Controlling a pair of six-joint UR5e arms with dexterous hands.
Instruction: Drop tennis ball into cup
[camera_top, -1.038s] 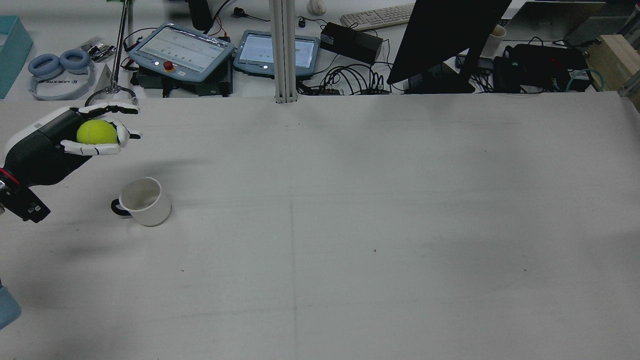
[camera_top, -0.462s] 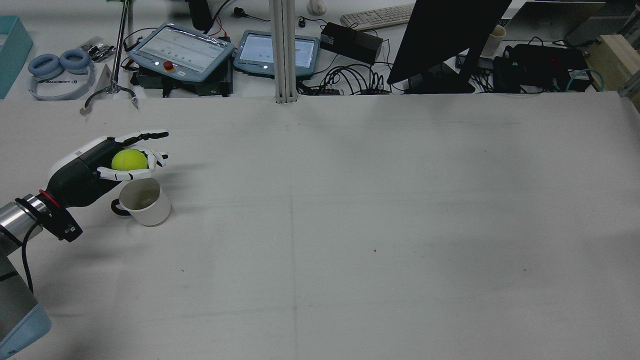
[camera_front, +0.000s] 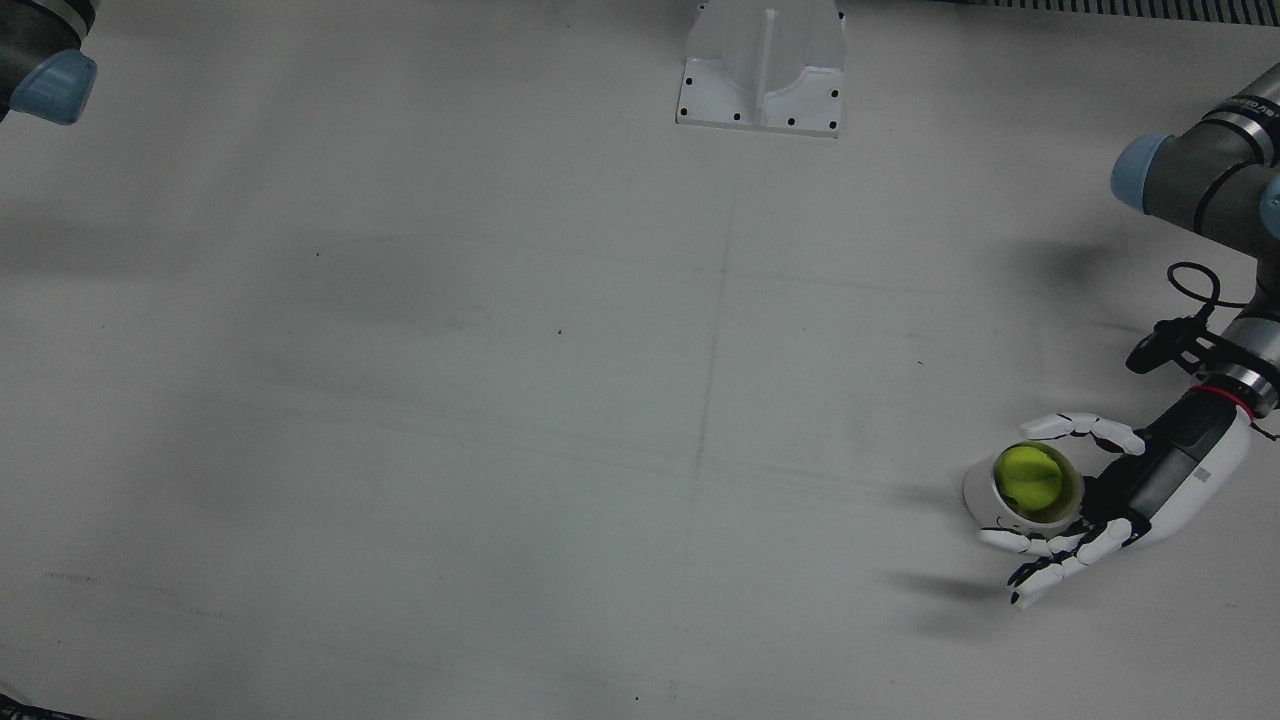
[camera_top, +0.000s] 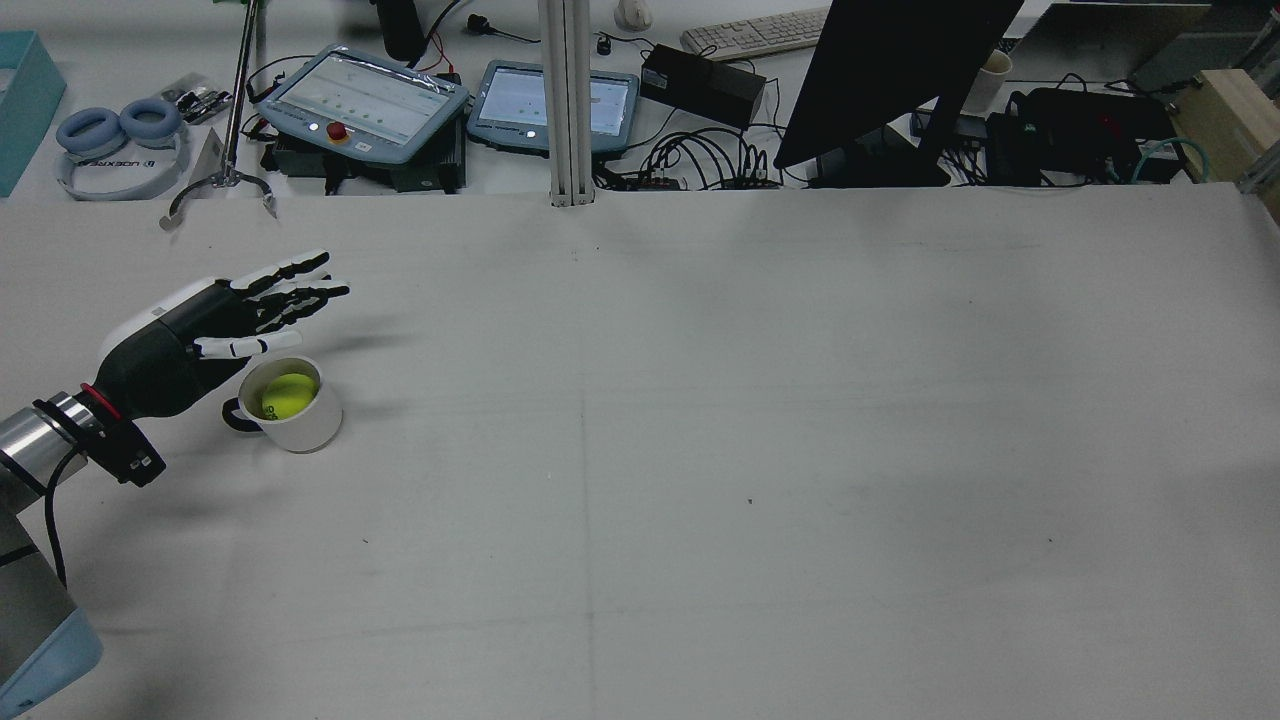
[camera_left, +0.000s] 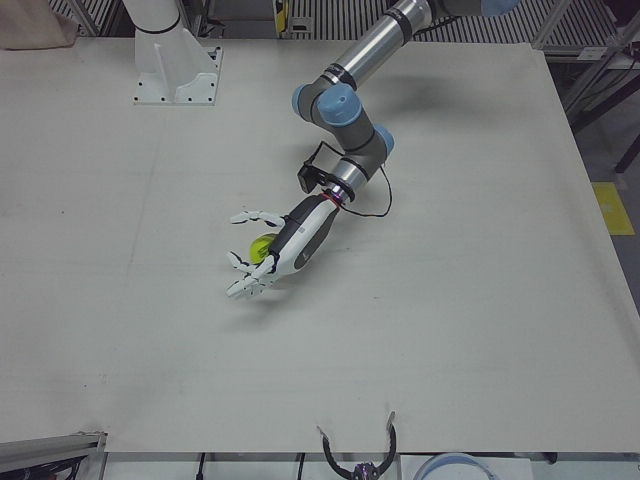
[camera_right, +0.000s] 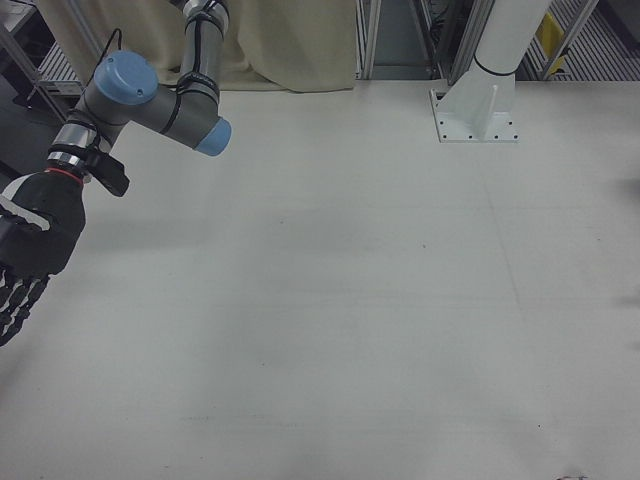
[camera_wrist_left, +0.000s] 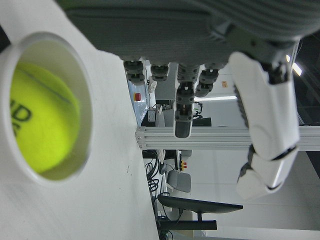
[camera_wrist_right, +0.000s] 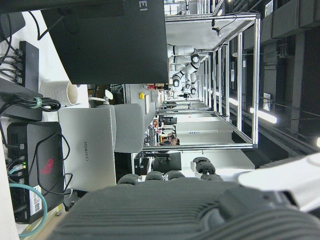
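- Your left hand (camera_top: 215, 325): fingers (camera_top: 290, 280) spread wide, holding nothing, hovering just above and behind the cup (camera_top: 290, 405).
- Ball (camera_top: 289, 394) sits inside the cup, below the rim; cup upright on the table (camera_top: 700, 450).
- Drop step looks done.
- Next: lift the hand straight up, don't clip the rim.
- Right hand (camera_right: 25, 250): fingers extended, empty, well apart from the cup.

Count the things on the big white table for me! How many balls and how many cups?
Yellow-green tennis ball: 1, sitting inside the cup
White cup: 1
Total: 2
The left robot hand is open beside the cup, holding nothing.
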